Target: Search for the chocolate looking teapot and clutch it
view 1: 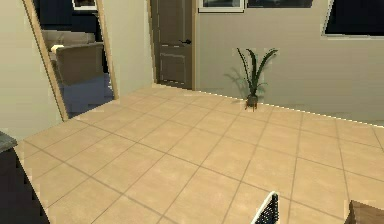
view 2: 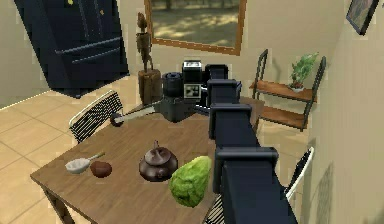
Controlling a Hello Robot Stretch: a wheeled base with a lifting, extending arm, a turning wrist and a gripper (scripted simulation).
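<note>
One teapot [view 2: 158, 163] stands upright on the wooden table [view 2: 125, 148], between a small brown lump [view 2: 100, 169] and a green lettuce [view 2: 190, 180]. Body: squat, round, chocolate-brown, with a knobbed lid (spout too small to make out). The gripper [view 2: 120, 121] extends above the table's far part; its finger spacing and any load cannot be determined.

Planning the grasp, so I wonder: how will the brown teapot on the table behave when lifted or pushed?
The teapot looks squat and wide-based, so a push would probably slide it rather than tip it. Its rounded sides offer no flat faces, so a grasp may slip. It looks like rigid pottery, likely breakable if dropped.
</note>
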